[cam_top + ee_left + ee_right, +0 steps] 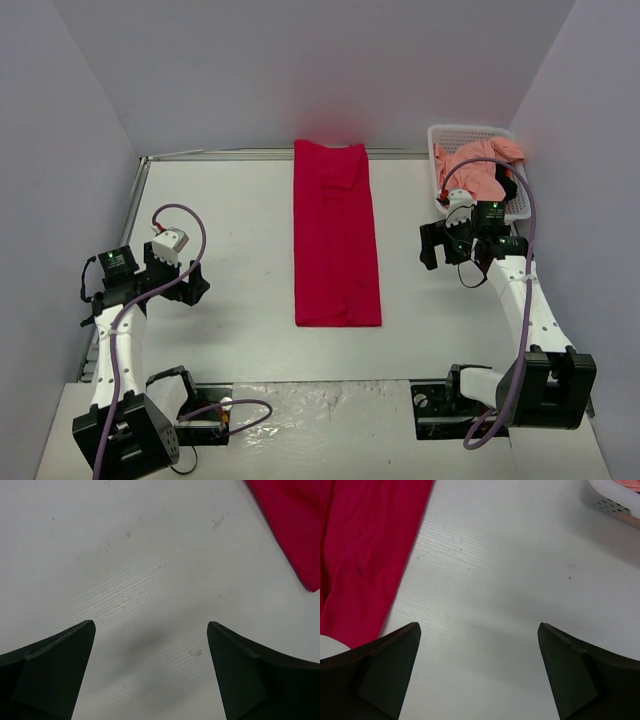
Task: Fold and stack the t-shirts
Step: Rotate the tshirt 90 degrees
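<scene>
Top external view: a crimson red t-shirt (337,240) lies flat on the white counter (240,330), folded into a long narrow strip. It runs from near the back edge toward the arms, and its near end is squared off. A salmon pink t-shirt (478,165) sits crumpled in a white lattice basket (447,133) at the far right corner, part of it hanging over the rim.

The left arm (118,330) reaches out on the left of the red strip, well apart from it. The right arm (525,300) reaches out on the right, with its wrist just beside the basket's near side.

In the left wrist view, the left fingers (55,670) are spread wide over bare counter and hold nothing. A corner of the red cloth shows at the upper right.

In the right wrist view, the right fingers (375,675) are also spread wide and empty. The red shirt's edge lies to their left, and a corner of the basket shows at the upper right.
</scene>
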Robot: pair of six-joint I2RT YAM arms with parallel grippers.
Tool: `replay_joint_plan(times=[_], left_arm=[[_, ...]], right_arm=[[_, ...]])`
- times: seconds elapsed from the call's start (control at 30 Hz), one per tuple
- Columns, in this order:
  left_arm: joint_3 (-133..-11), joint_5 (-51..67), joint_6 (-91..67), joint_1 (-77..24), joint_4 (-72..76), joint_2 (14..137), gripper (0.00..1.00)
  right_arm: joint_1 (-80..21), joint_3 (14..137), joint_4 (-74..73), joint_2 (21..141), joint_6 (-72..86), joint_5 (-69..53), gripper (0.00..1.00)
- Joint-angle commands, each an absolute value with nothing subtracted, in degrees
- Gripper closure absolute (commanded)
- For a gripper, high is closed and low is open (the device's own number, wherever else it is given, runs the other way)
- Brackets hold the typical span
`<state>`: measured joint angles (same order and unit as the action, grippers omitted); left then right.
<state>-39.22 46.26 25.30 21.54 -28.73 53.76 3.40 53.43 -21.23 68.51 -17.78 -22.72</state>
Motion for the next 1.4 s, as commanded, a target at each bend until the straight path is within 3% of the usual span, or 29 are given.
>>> replay_joint_plan(times=[0.0,0.6,0.93,1.2,1.23,1.27,1.37], left_arm=[[-41.48,47.72,26.46,22.06,-29.36,52.82,0.06],[-43.24,54.05,35.41,19.96,-36.21,54.22,0.06],[-45.68,42.82,39.89,-3.94,-36.64,53.87,0.06],[-46.59,23.40,38.15,-31.35,-31.74,57.56,0.05],[-44.75,19.12,37.19,-34.07,-28.68,58.09,0.01],[-43.69,17.42,37.09,-36.80,-27.09,58.97,0.11],[-39.73,11.96,38.58,-45.42,-22.95,60.64,0.16]], right_arm=[[3.69,54.49,-21.27,67.24,-17.23,-22.15,0.00],[3.69,54.40,-23.82,64.33,-20.39,-26.10,0.00],[3.69,54.84,-22.77,68.64,-16.10,-19.26,0.00],[3.60,55.02,-21.36,70.40,-13.09,-13.27,0.00],[3.52,55.02,-21.44,71.10,-13.27,-13.27,0.00],[3.60,55.11,-21.45,71.63,-13.27,-13.10,0.00],[3.60,55.46,-21.62,73.21,-13.18,-12.04,0.00]])
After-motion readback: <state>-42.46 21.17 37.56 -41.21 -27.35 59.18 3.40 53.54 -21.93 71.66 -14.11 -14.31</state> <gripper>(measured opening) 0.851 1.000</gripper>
